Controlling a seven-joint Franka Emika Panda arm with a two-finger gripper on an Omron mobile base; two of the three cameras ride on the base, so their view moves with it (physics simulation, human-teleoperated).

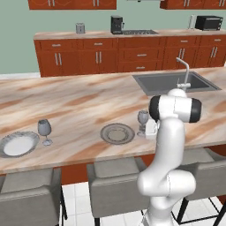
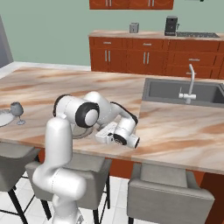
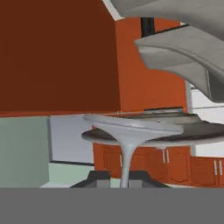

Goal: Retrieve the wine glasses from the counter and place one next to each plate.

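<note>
i see the pincer (image 3: 125, 180) closed around the thin stem of one wine glass (image 1: 143, 118), which stands upright on the marbled surface (image 1: 79, 103) just right of the greyish-tan plate (image 1: 117, 133). in the hand view the stem (image 3: 126, 162) rises between the two dark fingertips (image 3: 97, 177), and the round foot (image 3: 131, 124) spreads above them. the other wine glass (image 1: 44, 129) stands upright at the left end of the surface, just right of the white plate (image 1: 17, 144). in the right base view that second glass (image 2: 17, 109) sits far left beside the plate's edge (image 2: 3, 119). a sink (image 1: 174, 82) with a faucet (image 1: 185, 73) lies behind the arm.
</note>
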